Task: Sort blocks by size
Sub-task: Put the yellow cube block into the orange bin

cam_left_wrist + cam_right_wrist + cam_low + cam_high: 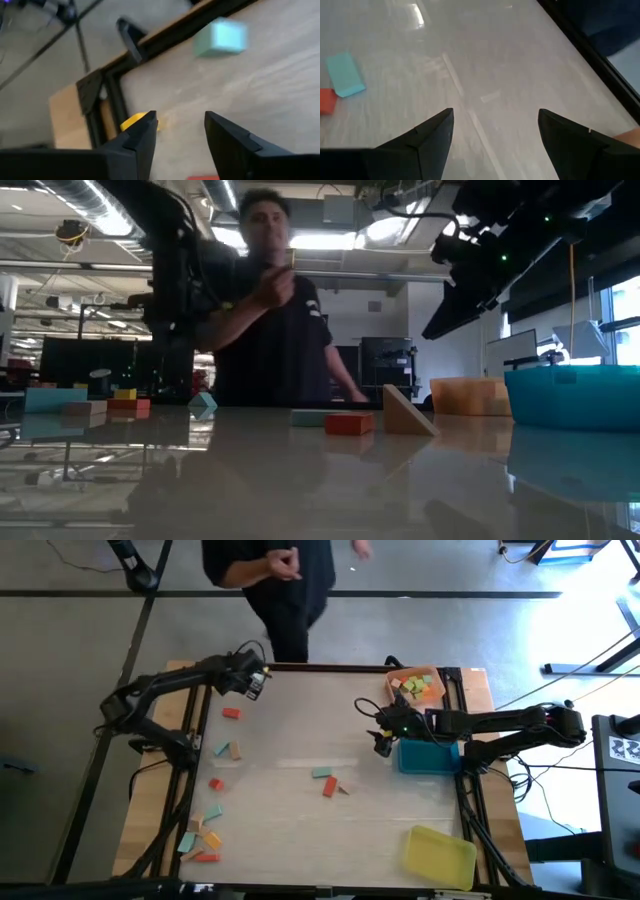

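Small blocks lie flat on the pale table. A red one (231,713), a teal and a tan one (229,750) and a cluster (200,837) are on the left. A teal (322,772), a red (329,787) and a tan block (405,412) lie mid-table. My left gripper (255,680) hangs open over the far left part, nothing between its fingers (180,135); a yellow block (131,121) shows behind one finger. My right gripper (383,737) is open over bare table right of centre (495,135), with the teal block (345,75) off to one side.
An orange tray (392,680) holding several blocks stands at the far right, a blue tray (430,758) just nearer, and a yellow tray (440,852) at the near right. A person stands behind the far edge. A dark frame (117,87) borders the table.
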Tool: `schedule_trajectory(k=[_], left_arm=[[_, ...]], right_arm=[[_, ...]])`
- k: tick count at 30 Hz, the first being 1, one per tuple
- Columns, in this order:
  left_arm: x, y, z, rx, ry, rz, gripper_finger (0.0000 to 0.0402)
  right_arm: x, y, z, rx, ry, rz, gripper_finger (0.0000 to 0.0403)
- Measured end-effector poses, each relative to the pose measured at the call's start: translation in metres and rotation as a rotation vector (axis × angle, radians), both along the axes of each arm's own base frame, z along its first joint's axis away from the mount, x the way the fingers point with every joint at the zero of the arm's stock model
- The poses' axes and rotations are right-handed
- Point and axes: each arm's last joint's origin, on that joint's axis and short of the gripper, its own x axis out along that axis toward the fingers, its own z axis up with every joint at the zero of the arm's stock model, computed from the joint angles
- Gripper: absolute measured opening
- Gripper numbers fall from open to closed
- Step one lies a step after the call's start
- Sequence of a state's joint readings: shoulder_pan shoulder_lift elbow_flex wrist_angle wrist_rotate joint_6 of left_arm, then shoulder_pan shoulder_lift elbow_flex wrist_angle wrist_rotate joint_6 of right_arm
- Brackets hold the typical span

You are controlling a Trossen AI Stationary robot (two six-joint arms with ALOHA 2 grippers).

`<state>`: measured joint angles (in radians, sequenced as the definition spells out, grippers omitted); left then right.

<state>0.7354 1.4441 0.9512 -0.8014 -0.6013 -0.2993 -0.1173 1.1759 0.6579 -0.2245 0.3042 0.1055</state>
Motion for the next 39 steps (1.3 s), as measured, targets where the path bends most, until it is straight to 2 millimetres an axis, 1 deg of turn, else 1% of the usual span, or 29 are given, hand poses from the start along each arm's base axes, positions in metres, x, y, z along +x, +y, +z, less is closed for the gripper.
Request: schedule_trajectory(k=[3, 7, 10, 15, 20, 22, 25, 32, 35, 39], left_arm=[[-0.005, 0.015, -0.014, -0.062, 0.070, 0.053, 0.0131], [-0.007, 0.033, -0.033, -0.142, 0.157, 0.064, 0.0100], [-0.008, 0.044, -0.042, -0.187, 0.244, 0.072, 0.0075], [-0.013, 0.056, -0.045, -0.217, 0.431, 0.106, 0.0034], [-0.025, 0.061, -0.046, -0.253, 0.461, 0.150, 0.0005], [-0.029, 0.063, -0.049, -0.276, 0.465, 0.162, 0.0002], [-0.027, 0.065, -0.056, -0.282, 0.470, 0.161, 0.0005], [-0.025, 0.067, -0.076, -0.374, 0.506, 0.122, 0.0001], [-0.022, 0.067, -0.079, -0.394, 0.525, 0.087, 0.0003], [-0.013, 0.060, -0.079, -0.408, 0.543, 0.020, 0.0002]], right_arm=[[0.000, 0.000, 0.001, -0.001, -0.007, 0.000, 0.0285], [0.002, 0.000, 0.002, -0.007, -0.033, 0.003, 0.0285], [0.003, 0.000, 0.003, -0.008, -0.047, 0.003, 0.0285], [0.003, 0.000, 0.003, -0.007, -0.045, 0.004, 0.0285], [0.003, 0.000, 0.003, 0.007, -0.047, 0.014, 0.0285], [0.003, 0.000, 0.003, 0.015, -0.049, 0.023, 0.0285], [0.003, 0.001, 0.003, 0.018, -0.052, 0.026, 0.0285], [0.003, 0.001, 0.003, 0.018, -0.052, 0.026, 0.0285], [0.003, 0.001, 0.003, 0.018, -0.052, 0.026, 0.0285], [0.003, 0.001, 0.003, 0.018, -0.052, 0.026, 0.0285]])
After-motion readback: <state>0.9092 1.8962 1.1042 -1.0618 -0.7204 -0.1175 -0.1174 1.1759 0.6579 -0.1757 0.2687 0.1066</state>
